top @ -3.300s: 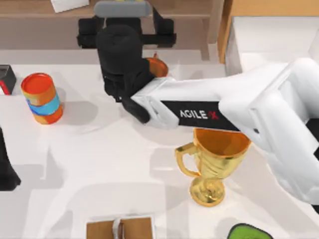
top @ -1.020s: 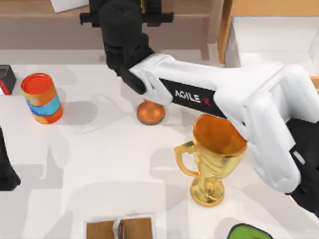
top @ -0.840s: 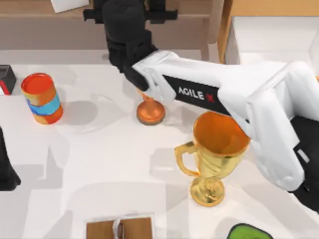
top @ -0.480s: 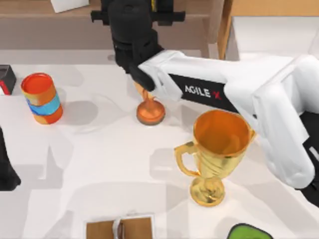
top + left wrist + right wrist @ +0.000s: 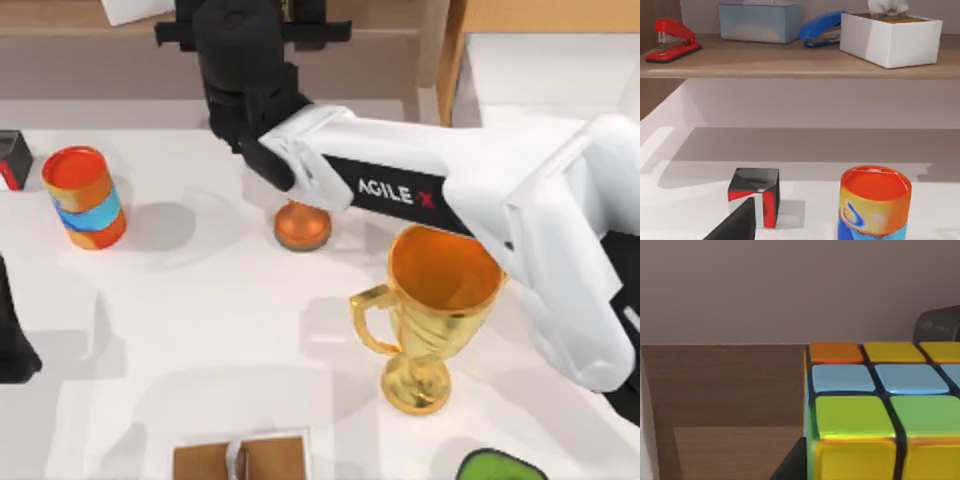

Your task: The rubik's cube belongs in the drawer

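The rubik's cube (image 5: 880,410), with yellow, green, blue and orange tiles, sits close up in the right wrist view with dark fingers (image 5: 939,327) against its sides. My right gripper (image 5: 255,28) is shut on it, raised near the table's back edge by the wooden shelf. The drawer (image 5: 456,70) stands open at the back right, with tan wooden sides and a white inside, well to the right of the gripper. My left gripper (image 5: 12,345) is parked at the table's left edge.
Under the right arm stand a small orange trophy (image 5: 302,226) and a big gold trophy (image 5: 432,310). A striped can (image 5: 85,197) and a black-and-red block (image 5: 754,196) are at the left. A brown wooden box (image 5: 240,460) lies at the front edge.
The right arm has risen off the orange trophy toward the back shelf with the cube. Over the last second the gripper swung slightly right, then back left.
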Available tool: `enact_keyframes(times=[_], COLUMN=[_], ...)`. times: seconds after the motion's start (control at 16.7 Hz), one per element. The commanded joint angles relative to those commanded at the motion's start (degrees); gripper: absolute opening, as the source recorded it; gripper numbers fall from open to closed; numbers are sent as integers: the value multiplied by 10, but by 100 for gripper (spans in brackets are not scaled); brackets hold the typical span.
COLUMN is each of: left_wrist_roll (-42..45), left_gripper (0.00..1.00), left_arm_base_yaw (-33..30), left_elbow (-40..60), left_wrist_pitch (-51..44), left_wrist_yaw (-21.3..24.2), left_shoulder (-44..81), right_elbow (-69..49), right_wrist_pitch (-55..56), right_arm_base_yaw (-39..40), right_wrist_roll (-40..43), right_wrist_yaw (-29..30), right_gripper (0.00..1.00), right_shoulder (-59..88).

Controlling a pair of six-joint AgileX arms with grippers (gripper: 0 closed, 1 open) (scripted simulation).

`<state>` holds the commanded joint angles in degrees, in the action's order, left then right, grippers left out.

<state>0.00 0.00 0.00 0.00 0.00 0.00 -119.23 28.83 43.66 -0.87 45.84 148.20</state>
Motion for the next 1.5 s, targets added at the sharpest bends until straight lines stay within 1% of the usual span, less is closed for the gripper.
enact_keyframes(times=[0.18,0.3,0.42,0.6,0.84,1.02,1.26,1.5], left_wrist_roll=[0,0,0,0,0,0,0,0], left_gripper=[100,100,100,100,100,100,100,100], left_arm_base_yaw=[0,0,0,0,0,0,0,0], left_elbow=[0,0,0,0,0,0,0,0], left_wrist_pitch=[0,0,0,0,0,0,0,0], left_wrist_yaw=[0,0,0,0,0,0,0,0], left_shoulder=[0,0,0,0,0,0,0,0], right_elbow=[-17,-43,-74,-131,-209,-249,-267,-251], right_wrist_pitch=[-32,-85,-160,-317,-582,-775,-976,-1100], right_arm_base_yaw=[-4,-8,-14,-24,-33,-48,-98,-189], right_wrist_roll=[-5,-16,-31,-63,-106,-128,-136,-121], right_wrist_yaw=[-23,-59,-108,-195,-314,-389,-451,-464], right_gripper=[0,0,0,0,0,0,0,0], right_shoulder=[-3,-8,-14,-29,-57,-75,-111,-138])
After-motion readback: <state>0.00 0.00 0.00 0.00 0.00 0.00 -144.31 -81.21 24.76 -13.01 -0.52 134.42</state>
